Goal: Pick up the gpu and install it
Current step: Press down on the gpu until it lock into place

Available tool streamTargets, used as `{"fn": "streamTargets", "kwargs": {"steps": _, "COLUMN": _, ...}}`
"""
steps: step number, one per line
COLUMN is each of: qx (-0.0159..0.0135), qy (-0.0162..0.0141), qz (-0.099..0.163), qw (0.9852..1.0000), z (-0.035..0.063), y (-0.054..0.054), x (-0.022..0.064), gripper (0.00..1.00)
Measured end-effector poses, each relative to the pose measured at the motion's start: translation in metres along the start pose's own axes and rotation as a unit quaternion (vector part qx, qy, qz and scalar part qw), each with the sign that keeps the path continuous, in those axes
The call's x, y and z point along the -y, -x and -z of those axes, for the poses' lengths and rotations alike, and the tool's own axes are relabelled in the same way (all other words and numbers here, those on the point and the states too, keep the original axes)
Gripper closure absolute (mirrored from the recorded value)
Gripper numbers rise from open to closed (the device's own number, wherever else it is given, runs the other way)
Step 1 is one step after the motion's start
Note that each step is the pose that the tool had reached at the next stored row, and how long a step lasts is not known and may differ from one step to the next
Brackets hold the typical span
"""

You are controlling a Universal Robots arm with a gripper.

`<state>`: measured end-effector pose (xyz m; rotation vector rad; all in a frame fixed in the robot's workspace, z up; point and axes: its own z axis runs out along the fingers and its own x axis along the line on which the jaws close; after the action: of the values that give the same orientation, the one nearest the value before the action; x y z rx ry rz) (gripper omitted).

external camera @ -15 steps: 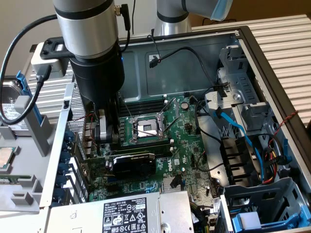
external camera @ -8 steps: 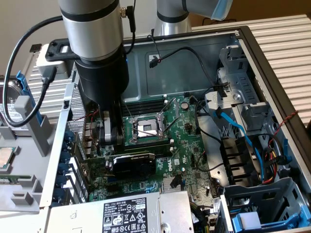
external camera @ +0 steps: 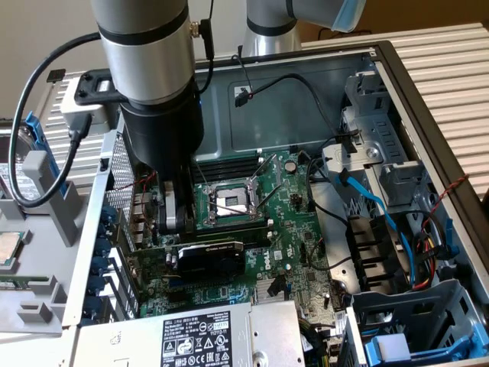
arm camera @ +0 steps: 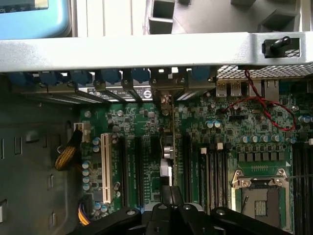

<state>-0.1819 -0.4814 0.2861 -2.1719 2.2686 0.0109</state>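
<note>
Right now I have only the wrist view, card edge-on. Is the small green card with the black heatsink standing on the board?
Observer: Yes, the small green card with the black heatsink stands upright on the large green motherboard, its heatsink face toward the exterior camera.
Operator: Where is the end effector?
Observer: The end effector is low at the card's end toward the exterior view's left.
Operator: What lies beside the card?
Observer: A silver metal power supply box with a black label, nearer the camera.

gpu (external camera: pixel 210 256) upright on motherboard (external camera: pixel 306 229)
</note>
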Motion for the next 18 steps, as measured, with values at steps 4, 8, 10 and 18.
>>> {"fn": "streamTargets", "kwargs": {"steps": 4, "qx": -0.0001, "qy": 0.0, "qz": 0.0, "qw": 1.0, "z": -0.0073, "y": 0.0, "x": -0.0009, "gripper": 0.9}}
{"fn": "streamTargets", "kwargs": {"steps": 8, "qx": -0.0001, "qy": 0.0, "qz": 0.0, "qw": 1.0, "z": -0.0111, "y": 0.0, "x": -0.0012, "gripper": 0.9}}
{"fn": "streamTargets", "kwargs": {"steps": 10, "qx": -0.0001, "qy": 0.0, "qz": 0.0, "qw": 1.0, "z": -0.0112, "y": 0.0, "x": -0.0013, "gripper": 0.9}}
{"fn": "streamTargets", "kwargs": {"steps": 18, "qx": -0.0001, "qy": -0.0005, "qz": 0.0, "qw": 1.0, "z": -0.0138, "y": 0.0, "x": -0.0013, "gripper": 0.9}}
